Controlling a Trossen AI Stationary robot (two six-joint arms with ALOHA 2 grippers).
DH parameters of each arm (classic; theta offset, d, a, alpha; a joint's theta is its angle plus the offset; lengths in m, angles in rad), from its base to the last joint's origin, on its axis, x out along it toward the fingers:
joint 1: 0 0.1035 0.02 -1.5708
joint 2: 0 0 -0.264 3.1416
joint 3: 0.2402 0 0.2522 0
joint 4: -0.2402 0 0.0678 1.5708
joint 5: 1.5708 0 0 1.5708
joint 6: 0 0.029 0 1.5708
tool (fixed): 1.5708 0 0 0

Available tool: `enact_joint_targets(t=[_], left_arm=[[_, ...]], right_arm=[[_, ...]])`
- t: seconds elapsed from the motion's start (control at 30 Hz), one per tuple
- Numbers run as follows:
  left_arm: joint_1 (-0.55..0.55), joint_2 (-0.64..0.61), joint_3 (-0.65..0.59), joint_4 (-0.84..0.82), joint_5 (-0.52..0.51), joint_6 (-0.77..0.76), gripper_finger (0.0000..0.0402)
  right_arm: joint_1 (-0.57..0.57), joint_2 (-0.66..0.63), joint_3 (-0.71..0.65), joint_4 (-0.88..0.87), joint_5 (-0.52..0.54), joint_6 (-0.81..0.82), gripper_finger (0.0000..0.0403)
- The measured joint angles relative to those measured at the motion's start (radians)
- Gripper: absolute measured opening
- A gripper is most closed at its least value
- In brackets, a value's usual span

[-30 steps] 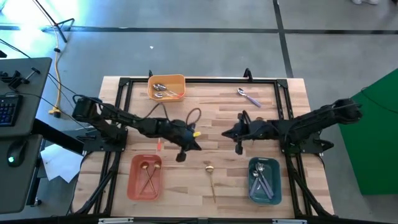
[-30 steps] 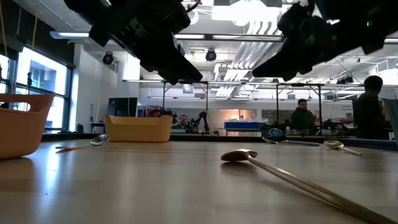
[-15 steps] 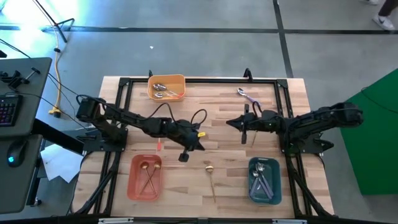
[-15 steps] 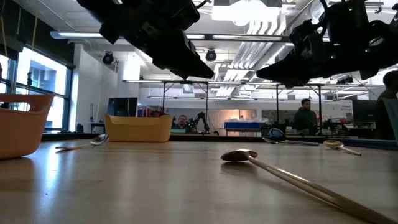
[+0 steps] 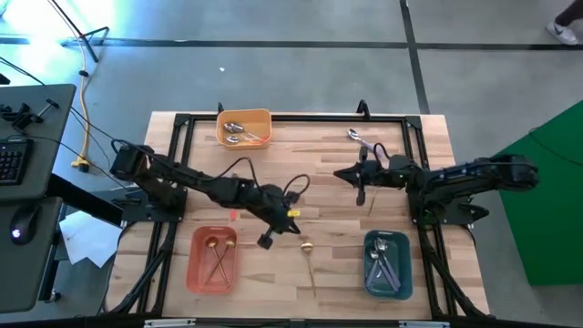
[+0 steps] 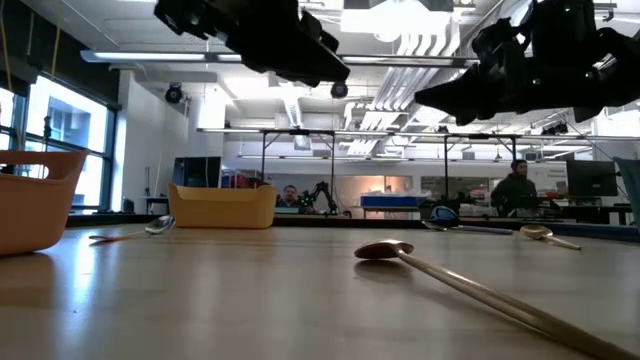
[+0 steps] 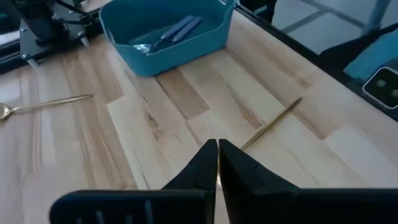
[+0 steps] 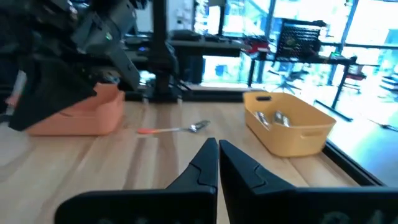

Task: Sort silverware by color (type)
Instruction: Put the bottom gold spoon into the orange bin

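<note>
Left gripper point(image 5: 267, 240), jaws pressed together and empty, now nearer the slim gold spoon point(image 5: 310, 261) on the counter; right gripper point(image 5: 359, 197), likewise closed, retreating rearward.

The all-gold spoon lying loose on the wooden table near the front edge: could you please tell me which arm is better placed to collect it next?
Left, probably. In the high view the left gripper hangs close beside the all-gold spoon, fingers shut. The right gripper is farther back, nearer the blue-purple-handled silver spoon.
</note>
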Motion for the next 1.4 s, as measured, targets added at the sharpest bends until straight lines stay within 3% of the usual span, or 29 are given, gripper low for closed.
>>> enact_joint_targets(t=[0.13,0.27,0.57,0.77,0.93,1.07,1.4], left_arm=[[-0.057,0.000,0.028,-0.058,-0.076,0.002,0.0036],[-0.088,0.042,0.082,-0.148,-0.081,0.002,0.0075],[-0.101,0.284,0.328,-0.321,-0.029,0.166,0.0131],[-0.102,0.420,0.463,-0.431,-0.028,0.271,0.0129],[-0.106,0.491,0.505,-0.447,-0.041,0.356,0.0117],[-0.114,0.509,0.511,-0.443,-0.094,0.432,0.0110],[-0.111,0.519,0.512,-0.431,-0.107,0.480,0.0080]], right_arm=[[0.001,-0.025,0.000,-0.010,-0.021,-0.003,0.0000],[-0.004,-0.035,0.000,-0.015,-0.021,-0.019,0.0000],[-0.012,-0.035,0.001,-0.042,-0.020,-0.023,0.0000],[-0.012,-0.035,0.001,-0.055,-0.020,-0.004,0.0000],[-0.012,-0.044,0.001,-0.070,-0.020,0.000,0.0000],[-0.012,-0.050,0.001,-0.074,-0.020,0.004,0.0000],[-0.012,-0.051,0.001,-0.075,-0.019,0.009,0.0000]])
